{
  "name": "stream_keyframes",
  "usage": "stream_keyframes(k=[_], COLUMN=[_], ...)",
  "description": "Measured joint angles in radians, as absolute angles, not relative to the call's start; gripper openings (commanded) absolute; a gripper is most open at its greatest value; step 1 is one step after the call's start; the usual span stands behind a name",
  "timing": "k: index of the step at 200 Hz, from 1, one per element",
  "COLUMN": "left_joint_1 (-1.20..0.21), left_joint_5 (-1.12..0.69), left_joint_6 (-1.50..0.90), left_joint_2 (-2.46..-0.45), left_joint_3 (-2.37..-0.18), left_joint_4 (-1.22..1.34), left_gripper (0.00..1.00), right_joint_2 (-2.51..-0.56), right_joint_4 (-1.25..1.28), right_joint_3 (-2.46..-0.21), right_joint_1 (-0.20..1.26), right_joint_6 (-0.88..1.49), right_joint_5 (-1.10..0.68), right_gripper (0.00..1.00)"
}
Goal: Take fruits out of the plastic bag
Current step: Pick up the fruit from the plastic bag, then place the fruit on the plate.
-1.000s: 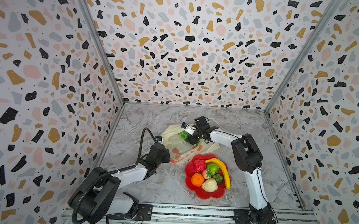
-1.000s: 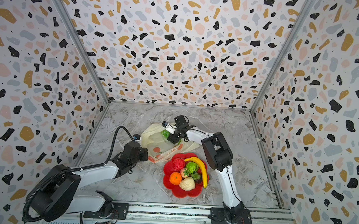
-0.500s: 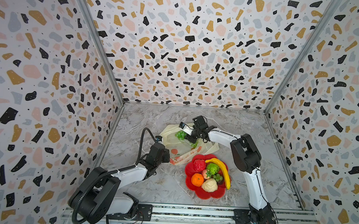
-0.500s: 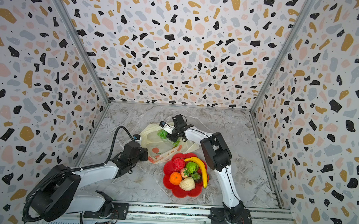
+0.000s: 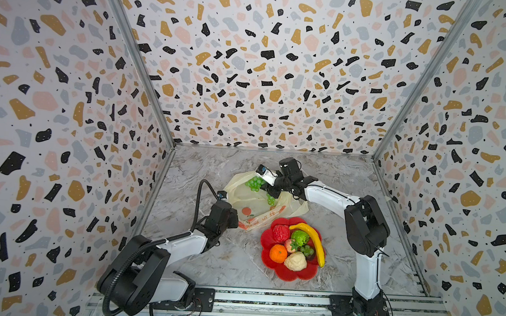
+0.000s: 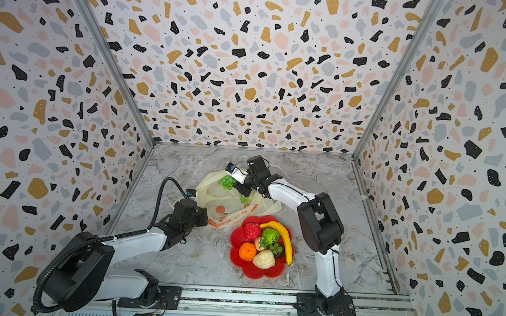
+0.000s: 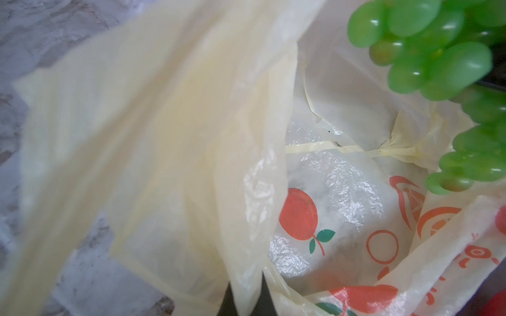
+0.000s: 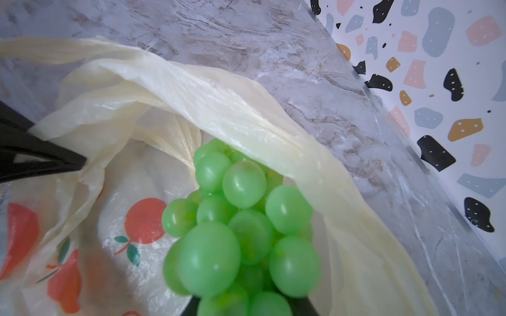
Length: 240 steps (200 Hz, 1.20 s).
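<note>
**A:** Where's the fruit?

**B:** Grapes point(image 5: 254, 183) are at the 12 o'clock mouth of the bag point(image 5: 243, 204), half out and over the plastic. Right gripper point(image 5: 265, 190) is clamped mid-bunch. Its jaws are only part-way in bc the grapes fill them.

**A:** Left side?

**B:** Left gripper point(image 5: 236, 220) is pinched tight on the bag rim at approx 8 o'clock, holding the mouth open.

**A:** Which step?

**B:** Lift-out, prob the last piece. Bag looks empty otherwise in the left wrist view. Orange point(image 5: 278, 253), banana point(image 5: 315, 245) etc. already sit in the red dish point(image 5: 283, 275), at 5 o'clock from the bag.

**A:** Next move?

**B:** I'd say raise the bunch clear of the film, then swing to 5 o'clock over the dish w/o dragging plastic along. Left needs to hold firm.

**A:** Vs a sec ago?

**B:** Right jaws were wider then. More of the bunch shows now, and it sits slightly further toward 11 o'clock. Left arm, bag and dish are unchanged.
</note>
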<state>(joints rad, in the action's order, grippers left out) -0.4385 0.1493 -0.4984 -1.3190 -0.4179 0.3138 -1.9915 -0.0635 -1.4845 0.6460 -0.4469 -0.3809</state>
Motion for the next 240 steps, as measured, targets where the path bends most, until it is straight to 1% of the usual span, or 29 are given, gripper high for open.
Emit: stream_keyframes(k=[40,90,120,150,240], left_joint_1=[-0.398,-0.373,-0.358,-0.349,-0.348], left_joint_5=[0.149,0.211,0.229,0.233,0.233], left_joint_6=[-0.519,-0.540,-0.543,-0.543,-0.543], left_joint_2=[-1.319,-1.274,-1.250,-1.250,-1.252], left_joint_3=[-0.418,-0.406,-0.399,-0.399,-0.399], left_joint_4=[0.314,0.289,0.283,0.274,0.270], left_gripper=[0.01,0.00,0.01,0.00,0.00], right_joint_2=[-1.873,-1.673,-1.571,-1.486,-1.278], right_joint_4=[-0.054,-0.014,-0.019,-0.075,-0.405], right_joint_3=[-1.362,-1.228,-1.189,-1.143,-1.013], right_joint_1=[0.680,0.738,0.786,0.892,1.180], right_joint_6=[-0.424,-0.308,-0.231,-0.148,0.205], right_joint_5=[-0.386,-0.334,-0.222,-0.093,0.223], right_gripper=[0.29,0.29,0.29,0.27,0.27])
